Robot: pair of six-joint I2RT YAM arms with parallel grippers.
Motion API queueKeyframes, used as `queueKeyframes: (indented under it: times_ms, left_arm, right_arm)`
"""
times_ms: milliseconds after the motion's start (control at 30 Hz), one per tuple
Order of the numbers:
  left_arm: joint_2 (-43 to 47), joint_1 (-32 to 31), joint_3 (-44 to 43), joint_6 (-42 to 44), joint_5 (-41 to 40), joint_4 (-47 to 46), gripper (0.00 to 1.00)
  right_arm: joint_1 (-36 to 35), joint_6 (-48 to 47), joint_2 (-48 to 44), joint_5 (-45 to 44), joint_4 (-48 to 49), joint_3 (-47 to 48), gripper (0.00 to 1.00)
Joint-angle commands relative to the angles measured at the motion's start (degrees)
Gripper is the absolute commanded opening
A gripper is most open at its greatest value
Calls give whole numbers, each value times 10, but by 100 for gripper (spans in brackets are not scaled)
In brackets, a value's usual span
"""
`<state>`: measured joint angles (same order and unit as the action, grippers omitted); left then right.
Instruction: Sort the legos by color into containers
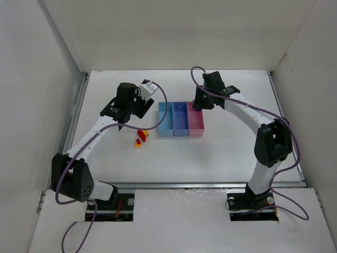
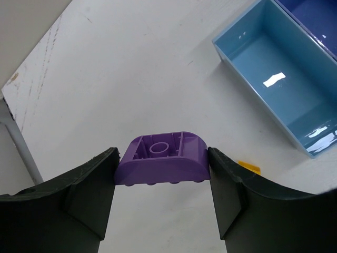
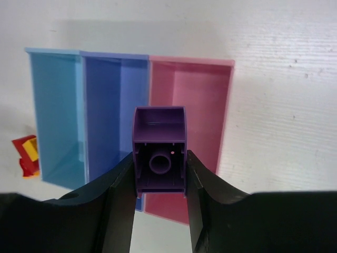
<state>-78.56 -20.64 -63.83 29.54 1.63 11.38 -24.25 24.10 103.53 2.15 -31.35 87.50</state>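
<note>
My left gripper (image 2: 163, 156) is shut on a purple lego (image 2: 163, 161), held by its two ends above the table, left of the light blue container (image 2: 274, 100). My right gripper (image 3: 159, 169) is shut on a second purple lego (image 3: 159, 142), hanging over the far end of the pink container (image 3: 202, 105). In the top view the left gripper (image 1: 126, 113) is left of the row of containers (image 1: 180, 122) and the right gripper (image 1: 202, 103) is at its pink end. Red and yellow legos (image 1: 140, 138) lie together on the table.
White walls close in the table on the left, back and right. A yellow lego's edge (image 2: 248, 167) peeks past my left gripper's right finger. The red and yellow legos (image 3: 27, 155) sit just left of the light blue container (image 3: 52, 105).
</note>
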Motion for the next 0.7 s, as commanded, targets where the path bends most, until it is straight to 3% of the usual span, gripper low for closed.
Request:
queueKeyframes:
  times_ms: [0,33,133,267,367,467,667]
  left_arm:
    - [23,0,6,-21,-2,-19,0]
    - [23,0,6,-21,-2,-19,0]
    - [23,0,0,-21,-2,-19,0]
    - [23,0,0,-21,3,-19,0]
    - [23,0,0,-21,8,-19,0]
    - [5,0,-28,-16,28,-13,0]
    - [-75,-52,-146,-16,41,25,0]
  right_arm:
    - [1,-2,6,-44,-25,-1,9]
    - [1,-2,14,-44,-31,5,33]
    - [1,-2,14,-44,-36,5,60]
    - [1,-2,14,-25,-29,-1,71]
    - [1,-2,8,-25,-36,13,74]
    - [1,-2,-17,-8,-36,27,75]
    - [67,11,-102,24,-15,18,78]
